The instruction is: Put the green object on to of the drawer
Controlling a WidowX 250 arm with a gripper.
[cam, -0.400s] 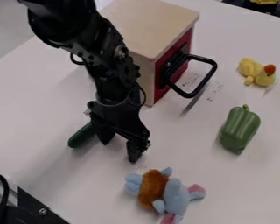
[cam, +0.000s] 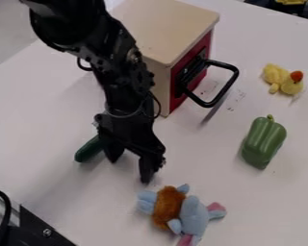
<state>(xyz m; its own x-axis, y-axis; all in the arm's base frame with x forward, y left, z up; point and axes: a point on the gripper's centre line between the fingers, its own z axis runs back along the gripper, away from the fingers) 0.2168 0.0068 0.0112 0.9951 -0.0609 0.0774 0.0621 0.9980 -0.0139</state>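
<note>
Two green things are lying on the worktop (cam: 41,115): a dark, smooth, round-ended cucumber (cam: 87,149), partly hidden behind my spread claw (cam: 129,171), and a ribbed pepper (cam: 264,143). Beyond, the drawer (cam: 166,26) is sticking its black handle (cam: 236,74) out between them.

What is appearing here is most likely a robotics lab. A jointed black robot arm (cam: 121,67) is hanging over a broad white tabletop (cam: 44,120). At the near left, black bolted hardware (cam: 37,223) and a dark cable (cam: 5,204) are showing. A small wooden drawer box (cam: 166,29) is standing on the far side, while a blue plush toy (cam: 194,214) is lying near and a yellow toy duck (cam: 291,85) is sitting at far right.
</note>
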